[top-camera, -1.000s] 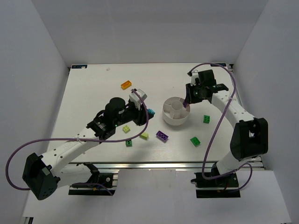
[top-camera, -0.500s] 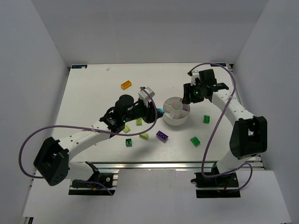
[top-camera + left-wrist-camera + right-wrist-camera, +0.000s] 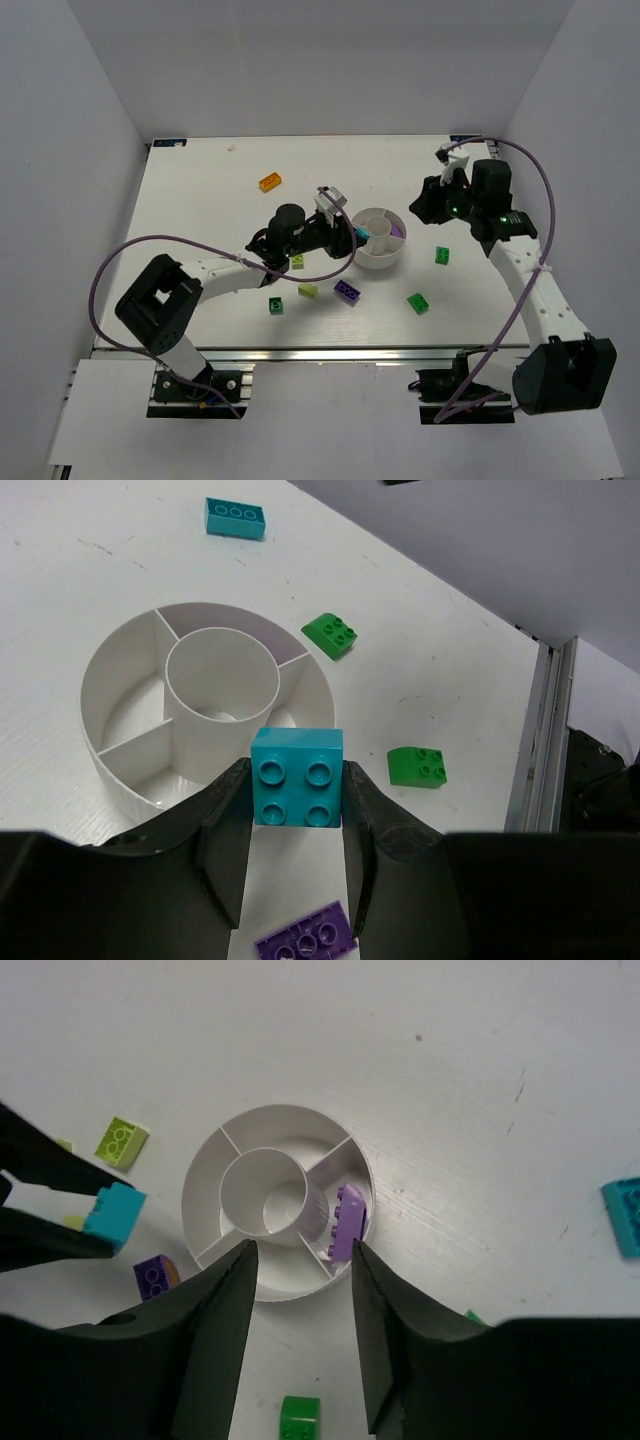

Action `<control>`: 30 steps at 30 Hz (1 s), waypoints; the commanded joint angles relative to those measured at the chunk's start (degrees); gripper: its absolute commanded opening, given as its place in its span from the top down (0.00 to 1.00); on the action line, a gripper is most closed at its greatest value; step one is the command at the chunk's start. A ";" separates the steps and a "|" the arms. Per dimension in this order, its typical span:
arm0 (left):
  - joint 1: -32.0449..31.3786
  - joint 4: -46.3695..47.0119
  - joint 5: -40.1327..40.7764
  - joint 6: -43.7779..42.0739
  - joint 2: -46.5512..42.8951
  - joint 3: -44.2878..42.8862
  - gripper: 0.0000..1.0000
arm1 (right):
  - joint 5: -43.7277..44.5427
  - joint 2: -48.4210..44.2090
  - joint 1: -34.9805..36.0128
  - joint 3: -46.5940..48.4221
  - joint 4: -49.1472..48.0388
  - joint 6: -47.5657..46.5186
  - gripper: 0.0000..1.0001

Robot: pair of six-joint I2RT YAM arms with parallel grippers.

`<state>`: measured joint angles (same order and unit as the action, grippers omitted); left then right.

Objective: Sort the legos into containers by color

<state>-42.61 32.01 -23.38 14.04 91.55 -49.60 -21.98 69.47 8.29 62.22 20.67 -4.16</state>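
White bench point(image 3: 200, 180) is carrying the dish point(image 3: 115, 780); our left jaws are clamping a cyan brick point(image 3: 297, 778) by its flat sides at the rim — we are judging it light, stiff, slick. Right jaws are standing apart.

White dish point(image 3: 375, 262), white table point(image 3: 200, 200). Cyan brick point(image 3: 296, 777) at dish's 9 o'clock; purple brick point(image 3: 346, 1222) inside, 3 o'clock; orange brick point(image 3: 270, 182) 10 o'clock; green brick point(image 3: 417, 303) 5 o'clock.

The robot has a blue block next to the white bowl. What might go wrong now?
The cyan brick in the left gripper is beside the dish, not over a compartment. If let go here, it may hit the rim and fall outside. Carried too far across, it might land with the purple brick, mixing colours.
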 commanded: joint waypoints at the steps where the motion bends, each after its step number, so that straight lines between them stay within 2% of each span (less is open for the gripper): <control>1: -0.28 5.51 -0.97 0.02 1.00 -1.99 0.96 | -7.02 -3.45 -1.52 -1.83 -5.46 -2.87 0.49; 16: -0.28 5.78 0.43 -1.74 10.14 -7.35 0.89 | -14.67 -4.43 -5.66 -4.12 -5.46 -2.60 0.44; 30: 0.25 6.49 3.25 -3.41 11.19 -6.12 0.84 | -19.33 -3.55 -7.51 -4.74 -5.46 -2.08 0.41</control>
<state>-42.50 36.69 -21.23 11.73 103.42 -55.33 -38.63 65.80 0.86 57.45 16.95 -6.33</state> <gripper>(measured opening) 0.464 0.584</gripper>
